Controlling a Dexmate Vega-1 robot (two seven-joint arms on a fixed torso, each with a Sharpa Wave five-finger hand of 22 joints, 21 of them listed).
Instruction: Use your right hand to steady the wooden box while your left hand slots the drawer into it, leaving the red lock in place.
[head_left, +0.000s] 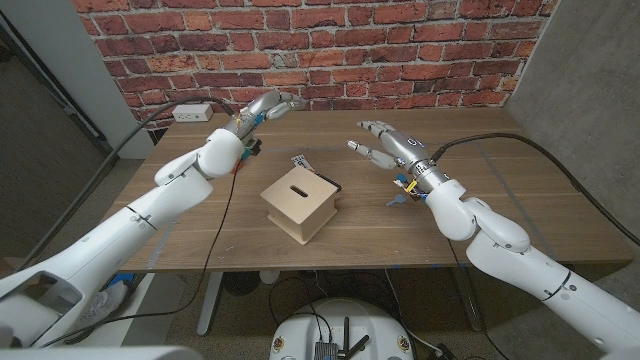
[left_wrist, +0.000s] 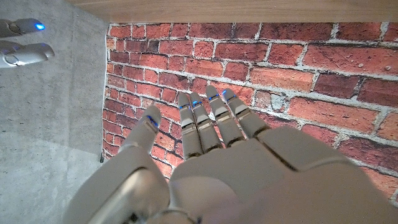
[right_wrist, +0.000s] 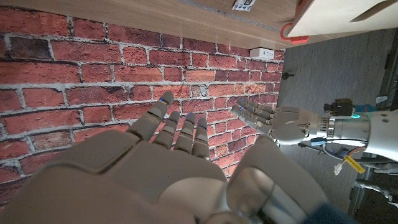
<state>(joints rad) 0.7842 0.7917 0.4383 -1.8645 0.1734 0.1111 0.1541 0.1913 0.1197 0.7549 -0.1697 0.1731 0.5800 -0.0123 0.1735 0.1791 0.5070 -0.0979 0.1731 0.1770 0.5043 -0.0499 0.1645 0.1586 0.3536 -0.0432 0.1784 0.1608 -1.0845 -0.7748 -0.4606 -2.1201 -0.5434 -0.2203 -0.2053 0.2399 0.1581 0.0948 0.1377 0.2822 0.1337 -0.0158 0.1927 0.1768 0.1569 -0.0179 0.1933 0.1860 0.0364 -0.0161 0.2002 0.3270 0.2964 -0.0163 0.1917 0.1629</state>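
The pale wooden box (head_left: 298, 205) with a slot in its top stands at the middle of the table (head_left: 520, 200). I cannot tell a drawer apart from it. A corner of the box (right_wrist: 339, 15) carries the red lock (right_wrist: 290, 31). My left hand (head_left: 262, 108) is raised behind and left of the box, fingers partly curled and close together, holding nothing. My right hand (head_left: 385, 143) hovers behind and right of the box, fingers spread, also holding nothing. The left hand (left_wrist: 211, 134) faces the brick wall. From the right hand (right_wrist: 177, 140) I see the left hand (right_wrist: 277, 123) across from it.
A small printed tag (head_left: 300, 161) lies just behind the box, and a dark piece (head_left: 331, 186) sits at the box's right rear edge. A small bluish item (head_left: 396, 199) lies under my right wrist. A white power strip (head_left: 192, 113) is at the back left by the brick wall.
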